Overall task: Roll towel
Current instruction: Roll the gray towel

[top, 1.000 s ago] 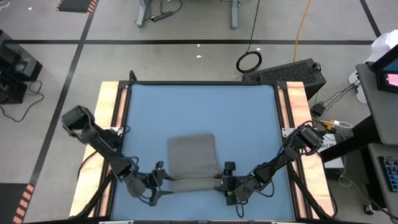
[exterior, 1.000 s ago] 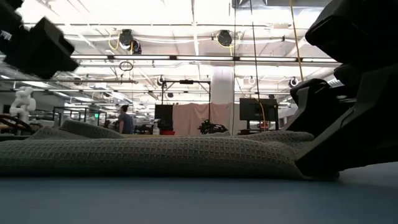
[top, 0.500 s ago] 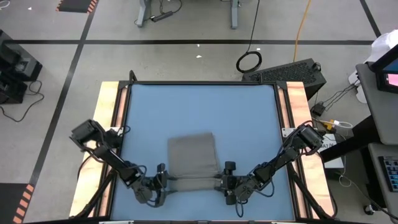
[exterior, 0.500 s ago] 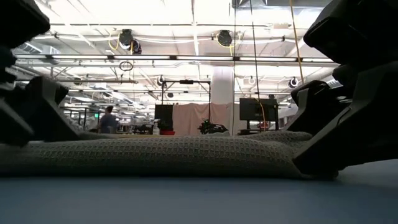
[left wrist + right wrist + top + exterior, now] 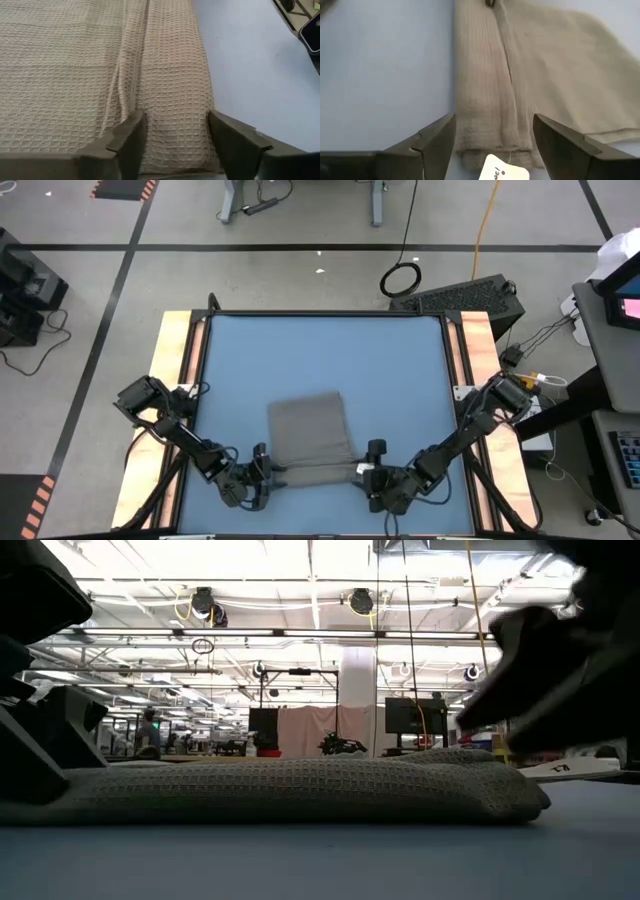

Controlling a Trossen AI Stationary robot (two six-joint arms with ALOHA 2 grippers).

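The grey-brown towel (image 5: pixel 308 426) lies flat on the blue tabletop near the near edge. Its near edge is turned over into a narrow band (image 5: pixel 312 473), and in the low view (image 5: pixel 290 790) this band shows as a low ridge. My left gripper (image 5: pixel 264 472) is open at the band's left end, one finger on each side of it (image 5: pixel 175 142). My right gripper (image 5: pixel 369 476) is open just off the band's right end, raised above the table (image 5: pixel 560 670). A small white tag (image 5: pixel 504 172) shows at that end between its fingers. My left gripper comes in slanting down from the table's left, its fingers lying along the band. One fingertip (image 5: pixel 131 136) lies on the cloth at the seam between band and flat part, and the other (image 5: pixel 225 137) lies beside the band's outer fold (image 5: pixel 197 125). The band lies on the table.
Wooden rails run along the table's left side (image 5: pixel 180 380) and right side (image 5: pixel 478 350). Bare blue tabletop (image 5: pixel 320 355) lies beyond the towel toward the far edge. The room beyond the table shows in the low view.
My left gripper has come down at the towel's left end. My right gripper has drawn back from the towel's right end and risen, so that end now lies free on the table. The towel has stayed in place.
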